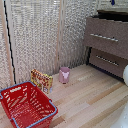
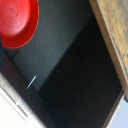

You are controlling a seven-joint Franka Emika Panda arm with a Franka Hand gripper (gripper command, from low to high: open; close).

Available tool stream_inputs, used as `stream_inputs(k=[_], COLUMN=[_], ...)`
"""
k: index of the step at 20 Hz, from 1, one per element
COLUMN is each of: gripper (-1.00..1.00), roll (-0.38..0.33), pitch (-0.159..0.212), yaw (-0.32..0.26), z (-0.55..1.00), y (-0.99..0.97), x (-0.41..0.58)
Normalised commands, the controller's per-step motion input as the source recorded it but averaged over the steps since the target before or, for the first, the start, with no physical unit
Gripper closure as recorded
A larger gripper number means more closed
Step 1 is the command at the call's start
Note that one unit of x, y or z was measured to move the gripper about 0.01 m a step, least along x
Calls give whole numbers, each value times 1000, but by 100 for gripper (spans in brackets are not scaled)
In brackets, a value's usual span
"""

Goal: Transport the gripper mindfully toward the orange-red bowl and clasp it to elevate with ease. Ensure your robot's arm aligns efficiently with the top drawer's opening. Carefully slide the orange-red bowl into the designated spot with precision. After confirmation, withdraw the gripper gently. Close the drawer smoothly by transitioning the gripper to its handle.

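Observation:
The orange-red bowl (image 2: 15, 21) shows only in the wrist view, lying on the grey floor of the open top drawer (image 2: 75, 65), close to one corner. The cabinet's brown wooden top (image 2: 112, 40) runs along one side. In the exterior view the top drawer (image 1: 106, 31) stands pulled out at the upper right, its silver handle (image 1: 104, 37) across the front. A small blue bit of the gripper (image 1: 112, 2) pokes in above the drawer, and its fingers cannot be made out. White parts of the robot's arm (image 1: 125, 75) show at the exterior view's right edge.
A lower drawer (image 1: 107, 62) with its own silver bar sits shut below. On the wooden floor stand a pink cup (image 1: 64, 74), a colourful box (image 1: 41, 79) and a large red mesh basket (image 1: 26, 105). White slatted panels (image 1: 40, 35) close off the back.

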Motion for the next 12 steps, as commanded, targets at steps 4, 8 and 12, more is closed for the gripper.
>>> stream_inputs(k=[4, 8, 12], gripper=[-100, -100, -100], roll=[-342, -348, -357], pitch=[143, 144, 155], yaw=[29, 32, 52], z=[-403, -396, -336], y=[541, 523, 438], x=[0, 0, 0])
